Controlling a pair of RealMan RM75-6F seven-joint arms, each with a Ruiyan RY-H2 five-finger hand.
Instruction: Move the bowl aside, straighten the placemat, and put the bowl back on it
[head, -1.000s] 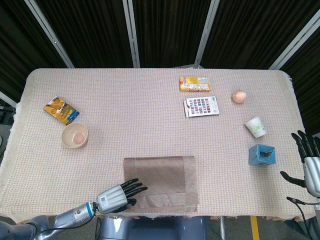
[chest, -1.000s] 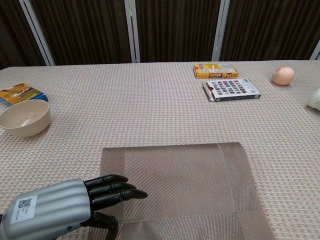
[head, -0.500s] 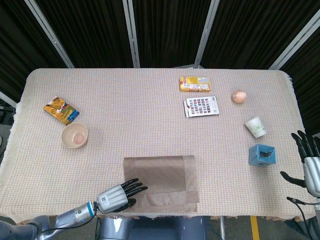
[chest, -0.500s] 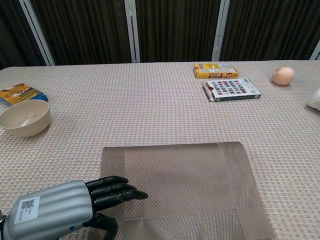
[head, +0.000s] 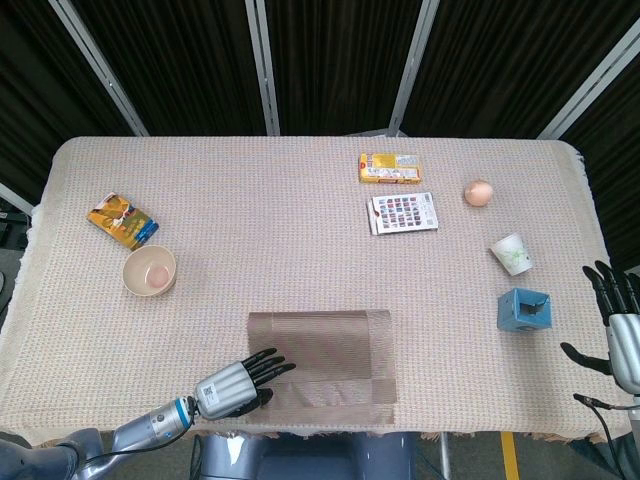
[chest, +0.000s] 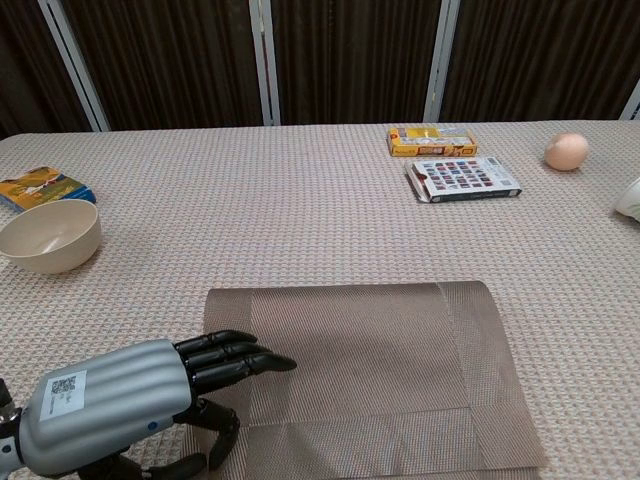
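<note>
risk: left hand (chest: 120, 405) w/ fingers on the placemat (head: 325, 355) near-left corner could drag or bunch it if pressed unevenly, leaving it skewed. hand lies flat, three fingers extended, thumb and index finger pinching the placemat's edge. right hand (head: 620, 335) released, off the table edge. bowl (head: 149, 270) sits aside, far left.

A table (head: 300, 240) covered by a beige woven cloth fills most of the head view, its fringed edge showing at 6 and 9 o'clock. Behind it, from 10 to 2 o'clock, hang dark pleated curtains (head: 330, 60) crossed by slanted pale metal bars (head: 262, 65). The light is even and soft.
</note>
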